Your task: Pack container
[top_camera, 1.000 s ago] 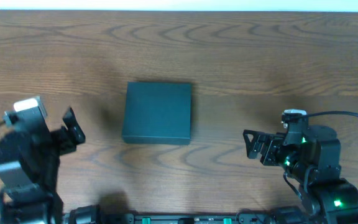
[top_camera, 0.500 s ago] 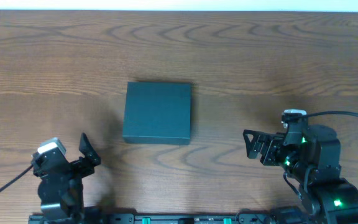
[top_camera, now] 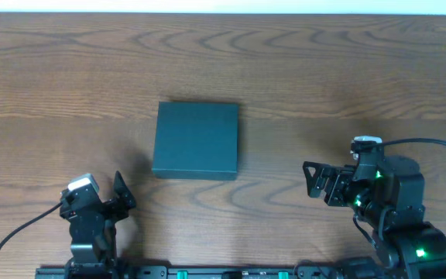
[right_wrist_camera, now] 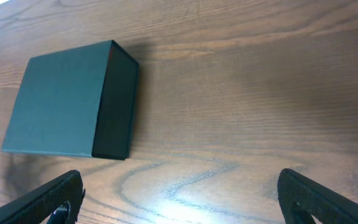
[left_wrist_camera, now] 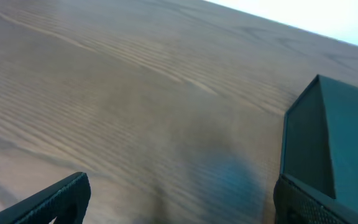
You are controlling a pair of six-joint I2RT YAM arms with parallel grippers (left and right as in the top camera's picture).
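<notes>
L gripper [top_camera: 116, 203]: jaws wide, nothing betw. them. The L wrist view shows only the two fingertips [left_wrist_camera: 55, 202], cut off by the bottom edge. Overhead, one L finger reads clearly; the other is hard to separate from the dark arm body. The container [top_camera: 196, 141] lies ahead of the L jaws and off to their right, well apart. The L wrist view crops it at the right edge, w/ its near corner overlapped by the right-hand finger. R gripper [top_camera: 310, 180]: jaws wide, empty. The R wrist view gives its fingers [right_wrist_camera: 55, 196] only as dark stubs at the bottom corners. The container is ahead of the R jaws, toward their left, well apart. It is seen whole here, w/ lid shut; flap seam not discernible, contents hidden. Beneath both grippers is the wooden table [top_camera: 324, 70].
</notes>
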